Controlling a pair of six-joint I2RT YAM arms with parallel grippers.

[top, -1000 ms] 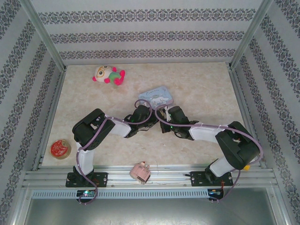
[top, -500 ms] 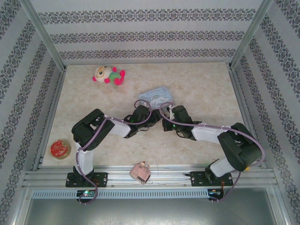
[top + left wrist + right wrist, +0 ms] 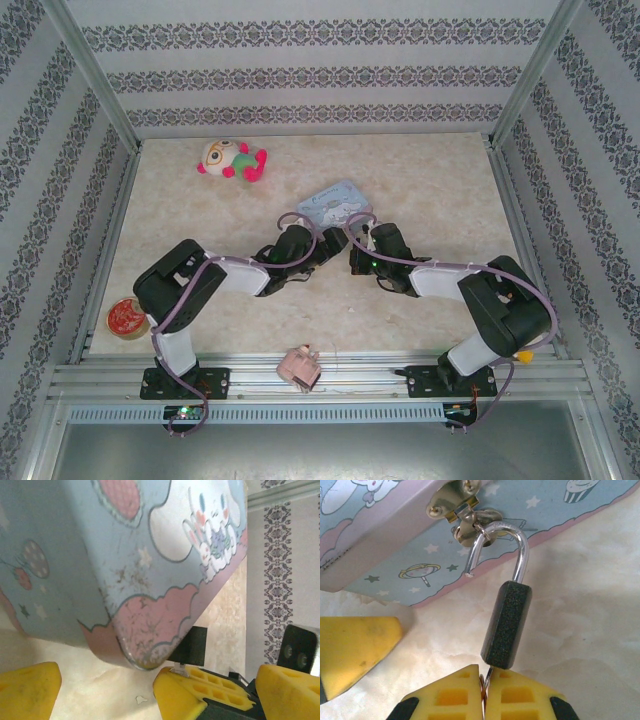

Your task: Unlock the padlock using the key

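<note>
The padlock (image 3: pixel 506 625) hangs mid-frame from the hasp (image 3: pixel 452 502) of the tin (image 3: pixel 385 540), shackle end free. At the bottom edge the right gripper (image 3: pixel 483 694) pinches the key (image 3: pixel 483 677); the left gripper (image 3: pixel 333 243) gapes wide — empty. A sideways pull may slip the key out.

Right claw (image 3: pixel 484 690), yellow fingertips pressed together on the thin key (image 3: pixel 485 676) at the base of the dark padlock (image 3: pixel 506 625). The silver shackle (image 3: pixel 521 547), one leg free, hangs through the hasp (image 3: pixel 454 504) of the pale blue tin (image 3: pixel 395 545), which rests on the marbled bench (image 3: pixel 590 605).
</note>
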